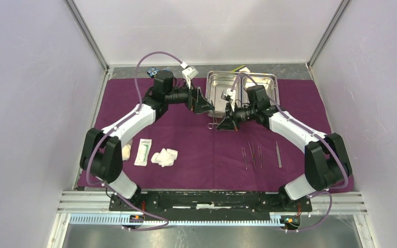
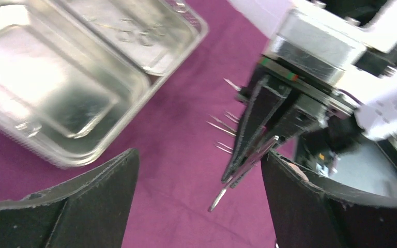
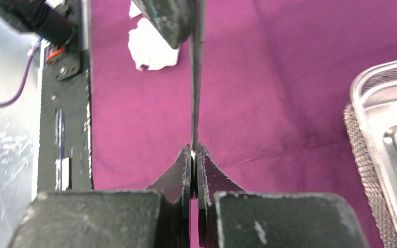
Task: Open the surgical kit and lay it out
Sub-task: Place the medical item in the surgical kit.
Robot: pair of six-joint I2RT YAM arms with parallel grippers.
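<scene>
The cloth [image 1: 201, 173] lies spread, with the packet [image 1: 142, 152] and gauze [image 1: 164, 157] set out at left. My left jaws gape wide and hold nothing. My right jaws pinch a clamp [image 3: 197, 77] tight, near the tray [image 1: 266, 75]. Four tools [image 1: 252, 154] lie at right. I judge this clamp goes to my left jaws next.

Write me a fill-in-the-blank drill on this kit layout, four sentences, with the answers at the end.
1. The ____ claw is shut on a slim steel tool.
2. The left claw stands ____, holding nothing.
3. The steel tray sits on a ____ cloth.
4. The flat white packet lies on the ____ arm's side of the cloth.
Missing words: right; open; purple; left.
</scene>
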